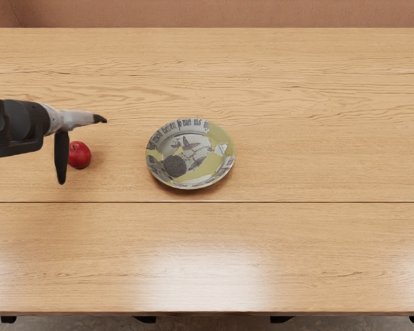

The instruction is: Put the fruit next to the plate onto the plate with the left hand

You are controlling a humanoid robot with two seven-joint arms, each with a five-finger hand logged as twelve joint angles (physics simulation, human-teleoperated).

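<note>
Fruit (pixel 79 154) sits on the table (pixel 297 234), small, round and red, off to the left of the plate (pixel 224 164) and clearly apart from it, not on it. The left hand (pixel 63 127) is out there too, left of the plate, its arm reaching in from the left edge. The hand is spread and grips nothing: one finger (pixel 96 119) points toward the plate, another hangs straight down along the fruit's left side. Whether that finger touches the fruit, I cannot tell. The plate shows a painted pattern with yellow patches.
</note>
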